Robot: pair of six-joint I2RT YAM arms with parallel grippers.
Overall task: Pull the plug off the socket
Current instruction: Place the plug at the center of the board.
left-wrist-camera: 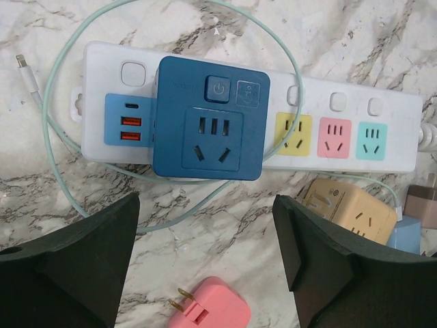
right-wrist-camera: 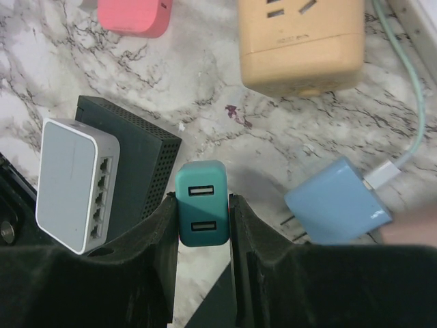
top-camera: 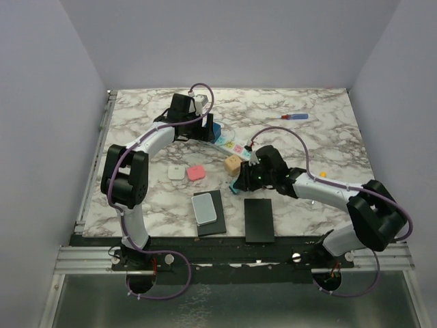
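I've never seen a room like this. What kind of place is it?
Probably a robot test bench in a lab. Grey walls box in a marble-look table, a left arm and right arm are bolted to its near edge, and a power strip lies among loose chargers.

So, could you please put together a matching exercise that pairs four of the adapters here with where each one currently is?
Things:
1. dark blue cube adapter
2. teal USB charger
3. pink plug
4. tan cube adapter

Places:
A. loose on the marble, prongs showing
B. held in the right gripper
C. seated on the power strip
D. on the marble by the strip's teal outlet

Pairs: 1-C, 2-B, 3-A, 4-D.
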